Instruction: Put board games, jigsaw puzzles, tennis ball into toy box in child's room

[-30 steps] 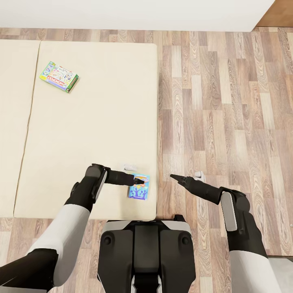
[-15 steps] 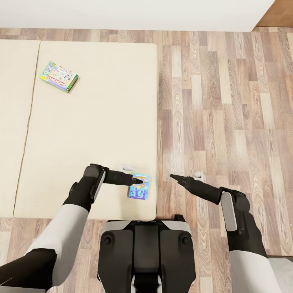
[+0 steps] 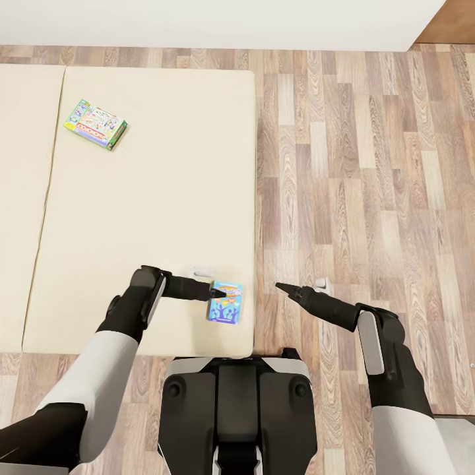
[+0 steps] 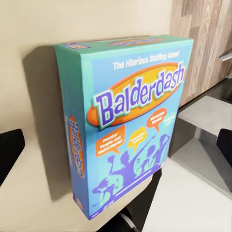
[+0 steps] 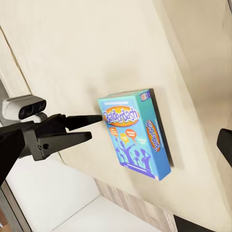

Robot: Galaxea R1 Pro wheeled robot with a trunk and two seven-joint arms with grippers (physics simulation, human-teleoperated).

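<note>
Wood-plank flooring (image 3: 369,165) ran alongside the bed (image 3: 152,198), whose beige mattress carried both game boxes within the head camera's reach. Just ahead of the left jaws (image 3: 220,291) lay the blue Balderdash box (image 3: 225,302), flat near the mattress corner; the left wrist camera showed it (image 4: 128,121) lying between two dark fingertips (image 4: 9,147) held well apart, so those jaws were open and not yet on anything. Far beyond them, toward the opposite end of the mattress, sat the pale green-edged box (image 3: 96,124). The right jaws (image 3: 285,287) hung over the floor, beside the bed, with the blue box off to their side; they were open, since that wrist camera caught both fingertips, wide apart at opposite edges of the frame. From that camera the left gripper (image 5: 72,128) appeared with its tips against the box's long side. The risk, as I judged it, was that the box lay close to the mattress edge: a closing or sweeping contact from that side might shove it over the edge onto the floor, or the jaws might pinch only a corner and let it twist free on lifting. Compared with a second earlier, the left arm had drawn back a little, leaving the tips at the box's near edge instead of over it; the right arm and both boxes had not shifted.
</note>
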